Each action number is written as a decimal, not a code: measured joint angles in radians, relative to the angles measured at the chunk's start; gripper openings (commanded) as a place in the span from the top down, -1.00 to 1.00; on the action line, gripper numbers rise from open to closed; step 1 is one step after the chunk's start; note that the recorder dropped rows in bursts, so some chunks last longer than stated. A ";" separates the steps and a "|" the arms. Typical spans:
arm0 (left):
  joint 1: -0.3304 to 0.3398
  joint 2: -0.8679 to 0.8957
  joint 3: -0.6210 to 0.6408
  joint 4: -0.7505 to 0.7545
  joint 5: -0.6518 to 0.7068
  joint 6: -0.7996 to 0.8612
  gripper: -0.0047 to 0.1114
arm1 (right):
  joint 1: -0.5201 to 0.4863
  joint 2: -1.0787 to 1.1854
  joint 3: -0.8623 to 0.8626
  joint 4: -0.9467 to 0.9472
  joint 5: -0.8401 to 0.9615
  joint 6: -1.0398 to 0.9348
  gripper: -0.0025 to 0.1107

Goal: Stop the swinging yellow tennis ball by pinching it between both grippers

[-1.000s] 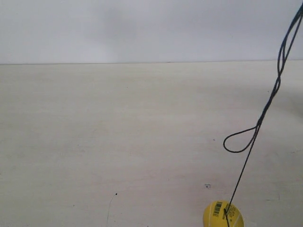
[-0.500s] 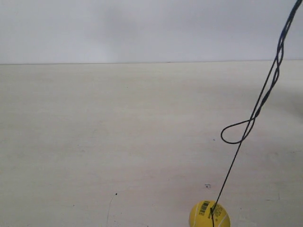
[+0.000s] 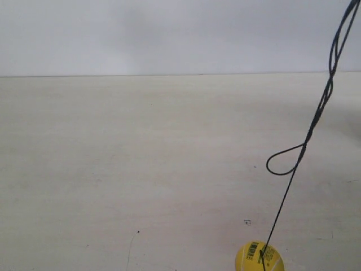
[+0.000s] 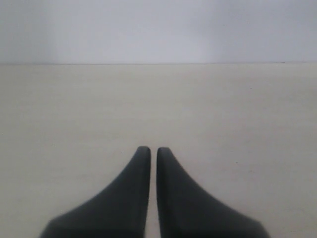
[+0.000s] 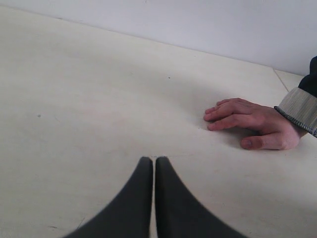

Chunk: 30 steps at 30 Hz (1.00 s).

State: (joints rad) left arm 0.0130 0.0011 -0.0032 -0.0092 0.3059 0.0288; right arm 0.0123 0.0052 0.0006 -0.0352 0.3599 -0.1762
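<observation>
The yellow tennis ball (image 3: 259,257), with a black barcode sticker, hangs at the bottom edge of the exterior view on a thin dark string (image 3: 316,116) that runs up to the top right corner and has a small loop midway. No arm shows in the exterior view. In the left wrist view my left gripper (image 4: 153,149) is shut, its black jaws nearly touching with nothing between them. My right gripper (image 5: 153,159) is shut as well, over bare table. The ball appears in neither wrist view.
A pale wooden table (image 3: 141,169) fills the scene, backed by a grey-white wall (image 3: 169,34). A person's hand (image 5: 250,124) with a ribbed grey cuff rests flat on the table in the right wrist view, beyond the right gripper.
The ball swung toward the exterior view's left half a second ago and has now swung partway back to the right. The string's loop moved with it.
</observation>
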 measured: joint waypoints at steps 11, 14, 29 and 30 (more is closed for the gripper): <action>0.000 0.000 0.000 0.039 0.000 0.000 0.84 | 0.000 0.000 0.000 0.000 0.000 -0.002 0.96; 0.000 0.000 0.000 0.039 0.000 0.000 0.84 | 0.000 0.000 0.000 0.000 0.000 -0.002 0.96; 0.000 0.000 0.000 0.039 0.000 0.000 0.84 | 0.000 0.000 0.000 0.000 0.000 -0.002 0.96; 0.000 0.000 0.000 0.039 0.000 0.000 0.84 | 0.000 0.000 0.000 0.000 0.000 -0.002 0.96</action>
State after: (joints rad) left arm 0.0130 0.0011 -0.0032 0.0299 0.3059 0.0288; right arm 0.0123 0.0052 0.0006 -0.0352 0.3599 -0.1782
